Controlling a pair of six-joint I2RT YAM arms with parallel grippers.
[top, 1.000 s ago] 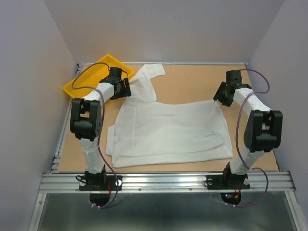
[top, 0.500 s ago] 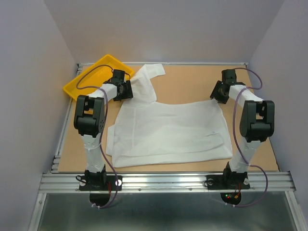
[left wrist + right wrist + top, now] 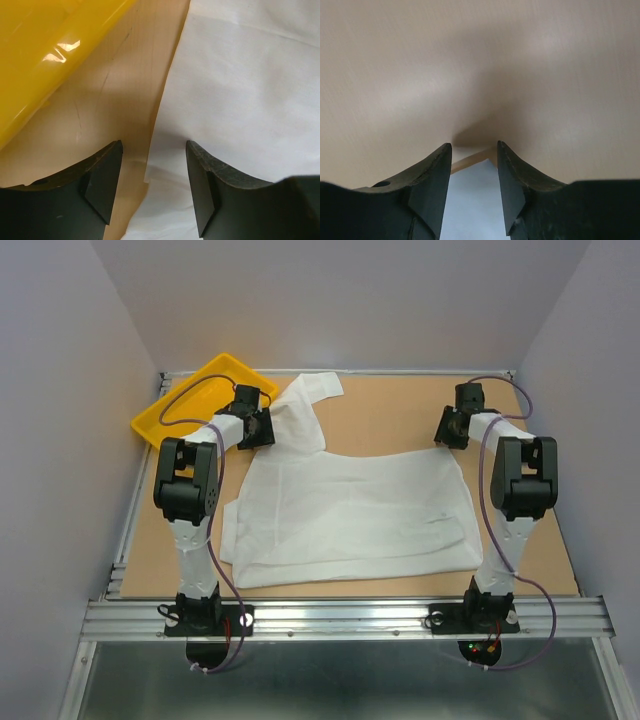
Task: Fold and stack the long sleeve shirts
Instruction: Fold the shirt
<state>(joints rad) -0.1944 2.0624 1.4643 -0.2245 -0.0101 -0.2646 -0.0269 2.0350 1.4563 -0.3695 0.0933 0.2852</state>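
One white long sleeve shirt [image 3: 350,510] lies spread flat on the wooden table, with a sleeve [image 3: 305,410] reaching toward the back left. My left gripper [image 3: 258,427] is low at that sleeve's left edge. In the left wrist view it [image 3: 154,145] is open, its jaws either side of the fabric edge [image 3: 240,75]. My right gripper [image 3: 447,430] is low at the shirt's back right corner. In the right wrist view it [image 3: 474,145] is open, with the white corner [image 3: 472,200] lying between the jaws.
A yellow plastic tray [image 3: 175,405] sits at the back left corner, just left of my left gripper; its rim shows in the left wrist view [image 3: 40,50]. Bare wooden table [image 3: 400,410] lies behind the shirt. Grey walls enclose the table.
My right arm has folded in and its gripper has moved back and left to the shirt's back right corner. My left gripper has lowered slightly at the sleeve edge.
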